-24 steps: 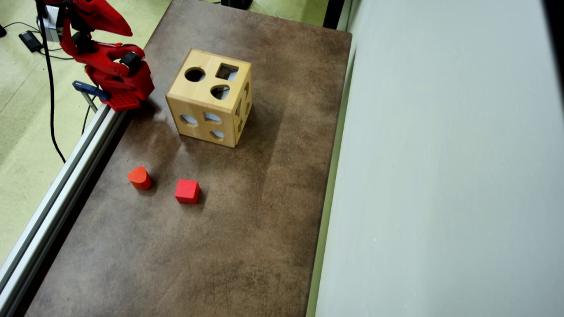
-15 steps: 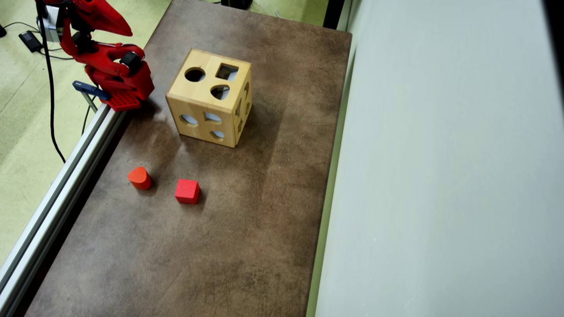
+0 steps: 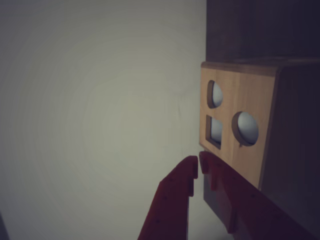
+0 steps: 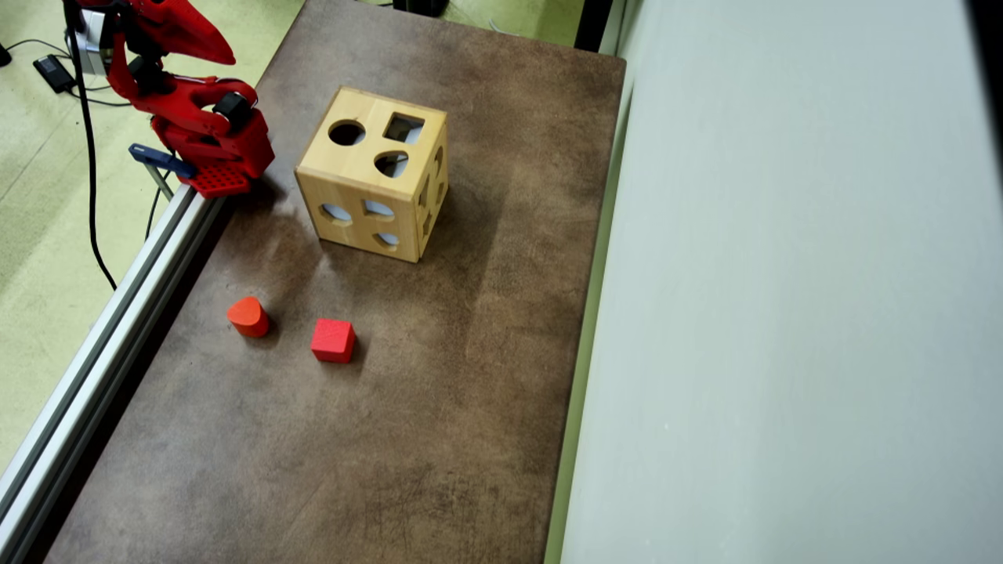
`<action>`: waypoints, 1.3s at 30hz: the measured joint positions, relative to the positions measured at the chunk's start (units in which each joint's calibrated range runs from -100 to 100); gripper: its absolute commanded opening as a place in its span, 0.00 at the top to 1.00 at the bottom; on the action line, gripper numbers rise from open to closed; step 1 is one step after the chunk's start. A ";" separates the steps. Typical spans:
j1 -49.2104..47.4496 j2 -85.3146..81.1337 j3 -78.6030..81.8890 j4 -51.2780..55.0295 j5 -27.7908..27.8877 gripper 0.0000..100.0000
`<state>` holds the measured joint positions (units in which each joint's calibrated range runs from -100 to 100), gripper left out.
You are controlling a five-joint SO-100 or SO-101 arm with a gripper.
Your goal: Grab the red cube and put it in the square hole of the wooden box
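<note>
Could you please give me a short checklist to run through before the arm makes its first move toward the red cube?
1. Red cube free on the table, nothing on it or touching it: ok.
2. Orange-red rounded block apart from the cube, a clear gap between them: ok.
3. Square hole on the top face of the wooden box unblocked: ok.
4. Gripper empty: ok; in the wrist view its fingertips nearly meet with nothing between them.
5. Gripper open enough for the cube: not ok; it is shut.
6. Cube in the wrist view: not ok; only the box and a pale wall show there.
</note>
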<state>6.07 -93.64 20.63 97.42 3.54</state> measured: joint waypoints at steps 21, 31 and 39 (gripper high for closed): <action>7.55 79.58 -50.84 0.00 0.88 0.98; 22.06 102.97 -54.18 0.00 18.36 0.98; 22.92 119.15 -54.18 -0.56 24.57 0.98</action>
<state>29.00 25.51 -33.54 96.85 28.11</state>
